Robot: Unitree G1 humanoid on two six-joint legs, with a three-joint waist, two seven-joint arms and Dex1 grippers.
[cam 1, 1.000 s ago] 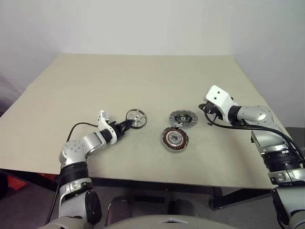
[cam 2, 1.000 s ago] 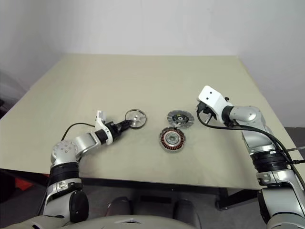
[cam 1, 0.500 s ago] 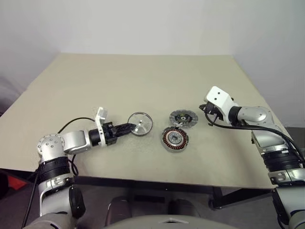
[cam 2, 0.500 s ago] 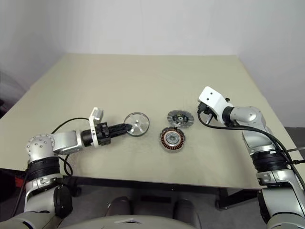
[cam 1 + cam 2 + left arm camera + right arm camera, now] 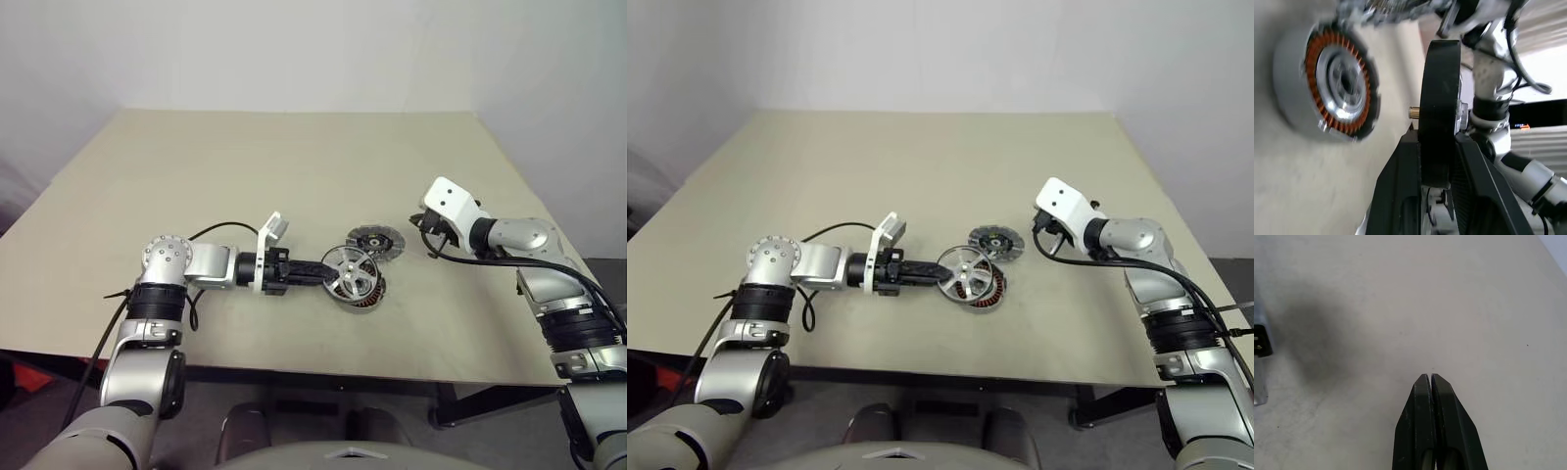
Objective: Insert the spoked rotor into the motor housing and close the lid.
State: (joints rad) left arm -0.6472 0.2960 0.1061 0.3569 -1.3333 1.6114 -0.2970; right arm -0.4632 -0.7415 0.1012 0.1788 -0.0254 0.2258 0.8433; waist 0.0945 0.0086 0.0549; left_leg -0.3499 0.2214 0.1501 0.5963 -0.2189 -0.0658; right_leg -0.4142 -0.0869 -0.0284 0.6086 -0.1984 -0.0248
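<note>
Your left gripper (image 5: pixel 328 273) is clamped on the rim of the spoked rotor (image 5: pixel 351 273), jaws narrow around its edge. From the head views the rotor is held roughly flat over the motor housing (image 5: pixel 985 286) and covering most of it; you cannot tell from there whether the two touch.

The left wrist view settles that. There the rotor (image 5: pixel 1440 112) appears edge-on as a dark band between the two black fingers (image 5: pixel 1403 186), with a short brass-coloured shaft stub pointing toward the housing (image 5: pixel 1332 88). A strip of bare table (image 5: pixel 1396 58) lies between stub and housing, so they are apart (the copper windings and silver centre are fully exposed in this view).

The lid (image 5: pixel 377 240) lies flat on the table just behind the housing, near it but not on it. The wrist view catches only a blurred edge of it.

Your right gripper (image 5: pixel 1430 382) hangs to the right of the housing, well apart from it. The head views give its white wrist casing but not the fingertips; the right wrist view shows the two fingers pressed together, holding nothing, above bare table.
</note>
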